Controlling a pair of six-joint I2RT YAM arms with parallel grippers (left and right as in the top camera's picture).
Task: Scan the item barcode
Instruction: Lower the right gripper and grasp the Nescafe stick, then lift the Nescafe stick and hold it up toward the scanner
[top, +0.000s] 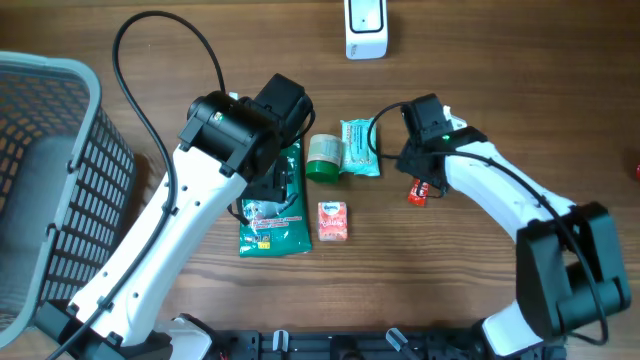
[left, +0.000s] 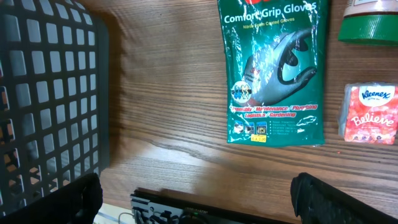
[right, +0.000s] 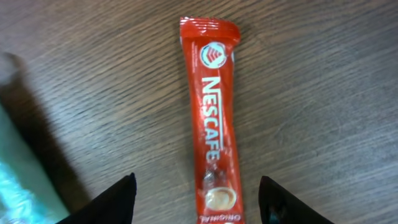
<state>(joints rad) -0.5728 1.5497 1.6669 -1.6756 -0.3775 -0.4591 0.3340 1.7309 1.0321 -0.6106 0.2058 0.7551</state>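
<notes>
A red Nescafe stick sachet (right: 211, 124) lies flat on the wooden table, seen small and red (top: 419, 191) under my right arm in the overhead view. My right gripper (right: 198, 180) hangs over its lower end, one finger on each side, open, with a gap to the sachet on both sides. A white scanner (top: 366, 28) stands at the far edge of the table. My left gripper (left: 198, 183) is wide open above bare table, with nothing between its fingers, just below a green pack of gloves (left: 273, 74).
A grey mesh basket (top: 60, 150) fills the left side. Near the gloves pack (top: 272, 215) lie a green-lidded jar (top: 323, 157), a teal tissue pack (top: 360, 148) and a pink Kleenex pack (top: 332, 221).
</notes>
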